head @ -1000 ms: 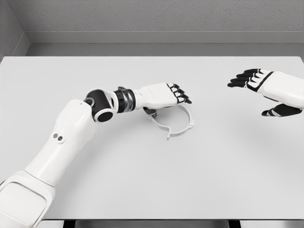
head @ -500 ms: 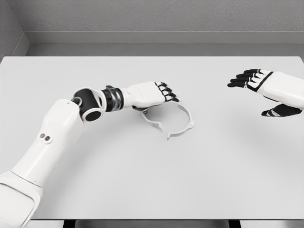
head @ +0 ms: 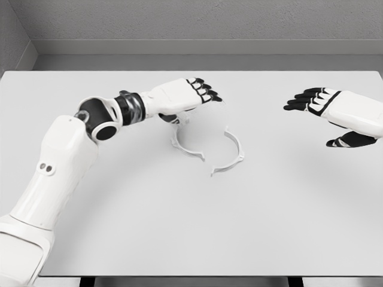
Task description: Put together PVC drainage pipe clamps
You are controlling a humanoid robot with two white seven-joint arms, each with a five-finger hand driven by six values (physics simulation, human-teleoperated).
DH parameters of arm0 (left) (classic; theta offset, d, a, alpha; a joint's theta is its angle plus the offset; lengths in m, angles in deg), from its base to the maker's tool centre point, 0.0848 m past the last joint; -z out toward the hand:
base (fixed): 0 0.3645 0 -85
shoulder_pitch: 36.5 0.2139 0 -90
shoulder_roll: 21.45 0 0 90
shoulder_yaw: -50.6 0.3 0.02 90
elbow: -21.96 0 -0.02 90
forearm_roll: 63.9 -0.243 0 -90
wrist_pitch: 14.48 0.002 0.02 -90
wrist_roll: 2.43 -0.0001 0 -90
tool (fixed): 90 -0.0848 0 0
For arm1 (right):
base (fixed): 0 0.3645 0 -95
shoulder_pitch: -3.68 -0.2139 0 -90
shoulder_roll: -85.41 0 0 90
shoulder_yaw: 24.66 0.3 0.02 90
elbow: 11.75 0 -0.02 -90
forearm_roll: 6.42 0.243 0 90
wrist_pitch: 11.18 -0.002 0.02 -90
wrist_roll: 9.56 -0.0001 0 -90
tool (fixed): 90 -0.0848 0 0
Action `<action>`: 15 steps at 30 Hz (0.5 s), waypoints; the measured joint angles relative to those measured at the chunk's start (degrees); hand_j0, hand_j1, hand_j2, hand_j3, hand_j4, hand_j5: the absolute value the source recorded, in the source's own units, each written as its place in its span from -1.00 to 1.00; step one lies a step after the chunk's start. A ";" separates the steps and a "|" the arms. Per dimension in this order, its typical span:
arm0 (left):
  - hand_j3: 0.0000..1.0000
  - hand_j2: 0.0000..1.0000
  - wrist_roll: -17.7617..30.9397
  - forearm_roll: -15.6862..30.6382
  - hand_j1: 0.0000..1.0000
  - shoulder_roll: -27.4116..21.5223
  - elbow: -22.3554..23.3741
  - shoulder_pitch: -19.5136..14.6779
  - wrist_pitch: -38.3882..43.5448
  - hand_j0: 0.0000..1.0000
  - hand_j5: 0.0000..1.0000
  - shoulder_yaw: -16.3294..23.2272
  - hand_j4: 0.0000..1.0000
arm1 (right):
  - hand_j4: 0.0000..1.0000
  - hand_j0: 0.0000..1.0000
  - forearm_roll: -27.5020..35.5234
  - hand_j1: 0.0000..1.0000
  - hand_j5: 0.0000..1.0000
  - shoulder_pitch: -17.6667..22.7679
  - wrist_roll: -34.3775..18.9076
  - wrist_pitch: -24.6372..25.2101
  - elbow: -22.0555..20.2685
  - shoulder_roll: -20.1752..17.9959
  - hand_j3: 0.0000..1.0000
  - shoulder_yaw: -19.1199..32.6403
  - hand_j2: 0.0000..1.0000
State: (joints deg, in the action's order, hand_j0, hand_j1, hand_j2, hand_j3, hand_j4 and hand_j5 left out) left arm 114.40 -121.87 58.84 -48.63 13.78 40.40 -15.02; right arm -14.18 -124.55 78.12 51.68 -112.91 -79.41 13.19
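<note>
While the clamp (head: 206,150) lies mid-table (head: 179,227), the left hand (head: 182,95) hovers above it, fingers relaxed; the right hand (head: 335,113) is spread near the right edge.

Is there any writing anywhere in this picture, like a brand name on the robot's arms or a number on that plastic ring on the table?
None: no word, number or logo can be read anywhere in the head view.
Left arm and left hand: plain white shells, only two small dark dots, no lettering.
Right hand: black and white, unmarked.
Pipe clamp: bare white plastic.
Table: blank.
</note>
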 measured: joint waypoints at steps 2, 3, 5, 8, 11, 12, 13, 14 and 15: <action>1.00 1.00 0.00 -0.06 1.00 0.18 1.91 -0.26 0.00 1.00 1.00 -2.05 1.00 | 1.00 1.00 0.00 1.00 1.00 0.00 0.00 -0.02 0.00 0.05 1.00 -0.02 1.00; 1.00 1.00 0.00 -0.12 1.00 0.54 2.64 -0.44 -0.01 1.00 1.00 -2.61 1.00 | 1.00 1.00 0.00 1.00 1.00 0.00 0.00 -0.03 0.00 0.06 1.00 -0.02 1.00; 1.00 1.00 -0.02 -0.17 1.00 1.48 4.69 -1.32 0.01 1.00 1.00 -3.21 1.00 | 1.00 1.00 0.01 1.00 1.00 0.01 0.00 -0.03 0.00 0.07 1.00 -0.03 1.00; 1.00 1.00 -0.04 -0.42 1.00 2.88 7.66 -1.67 -0.01 1.00 1.00 -3.44 1.00 | 1.00 1.00 -0.01 1.00 1.00 -0.09 0.00 -0.15 0.00 0.09 1.00 -0.04 1.00; 1.00 1.00 -0.06 -0.61 1.00 4.19 10.39 -2.72 -0.02 1.00 1.00 -3.18 1.00 | 1.00 1.00 -0.02 1.00 1.00 -0.18 0.03 -0.34 0.00 0.04 1.00 -0.01 1.00; 1.00 1.00 -0.06 -0.66 1.00 4.46 10.90 -2.72 -0.02 1.00 1.00 -3.06 1.00 | 1.00 1.00 -0.02 1.00 1.00 -0.18 0.04 -0.38 0.00 0.00 1.00 0.01 1.00; 1.00 1.00 -0.06 -0.66 1.00 4.63 11.24 -2.72 -0.02 1.00 1.00 -2.93 1.00 | 1.00 1.00 -0.03 1.00 1.00 -0.18 0.06 -0.41 0.00 -0.01 1.00 0.02 1.00; 1.00 1.00 -0.07 -0.64 1.00 4.73 11.47 -2.72 -0.03 1.00 1.00 -2.85 1.00 | 1.00 1.00 -0.02 1.00 1.00 -0.18 0.07 -0.43 0.00 -0.01 1.00 0.03 1.00; 1.00 1.00 -0.07 -0.62 1.00 4.74 11.64 -2.72 -0.03 1.00 1.00 -2.88 1.00 | 1.00 1.00 -0.02 1.00 1.00 -0.18 0.07 -0.44 0.00 0.00 1.00 0.04 1.00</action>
State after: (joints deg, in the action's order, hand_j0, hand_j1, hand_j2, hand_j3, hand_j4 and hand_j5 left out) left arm 114.33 -122.48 63.57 -36.99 11.05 40.38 -17.90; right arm -14.20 -124.73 78.20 51.24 -112.91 -79.41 13.22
